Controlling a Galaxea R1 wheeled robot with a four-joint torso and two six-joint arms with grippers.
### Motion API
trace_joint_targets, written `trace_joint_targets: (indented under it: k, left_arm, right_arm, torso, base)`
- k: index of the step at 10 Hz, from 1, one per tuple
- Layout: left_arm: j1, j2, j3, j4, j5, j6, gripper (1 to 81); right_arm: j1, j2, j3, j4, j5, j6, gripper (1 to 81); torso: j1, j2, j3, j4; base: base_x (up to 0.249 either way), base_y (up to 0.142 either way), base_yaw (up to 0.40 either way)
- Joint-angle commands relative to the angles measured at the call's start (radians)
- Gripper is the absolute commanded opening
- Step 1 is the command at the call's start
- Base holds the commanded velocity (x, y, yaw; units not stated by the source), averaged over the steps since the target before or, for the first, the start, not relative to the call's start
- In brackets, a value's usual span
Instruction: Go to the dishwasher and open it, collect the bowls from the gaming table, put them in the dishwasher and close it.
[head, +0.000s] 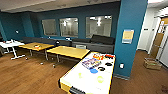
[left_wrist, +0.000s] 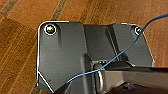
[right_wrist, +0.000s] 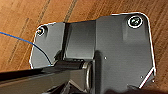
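Long pale glossy-topped gaming table with yellow edge (head: 75, 75) standing on wood floor, lower centre. Small bright blue round bowl (head: 94, 71) lying mid-top; yellow-green bowl (head: 100, 79) sitting near it, closer to camera.

no legible text, wall notice (head: 127, 36) blurred

The head camera looks forward and down from high across a lounge toward the nearby gaming table (head: 87, 75), while both wrist cameras face straight down, close above the wooden floor (left_wrist: 22, 50), which all three views share.
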Motion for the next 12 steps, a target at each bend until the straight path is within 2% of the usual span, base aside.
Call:
trace_joint_targets:
  k: [1,12]
  left_arm:
    - [-0.046,0.000,0.001,0.007,0.045,0.004,81.1]
    - [-0.047,0.007,0.001,0.007,0.045,0.004,81.1]
  right_arm:
    - [0.048,-0.003,0.005,-0.007,-0.047,-0.004,81.1]
    - [0.050,-0.006,0.002,-0.007,-0.045,-0.004,81.1]
  torso:
    - [0.000,0.000,0.000,0.000]
    - [0.000,0.000,0.000,0.000]
  base:
    - [0.134,0.110,0.000]
    - [0.106,0.132,0.000]
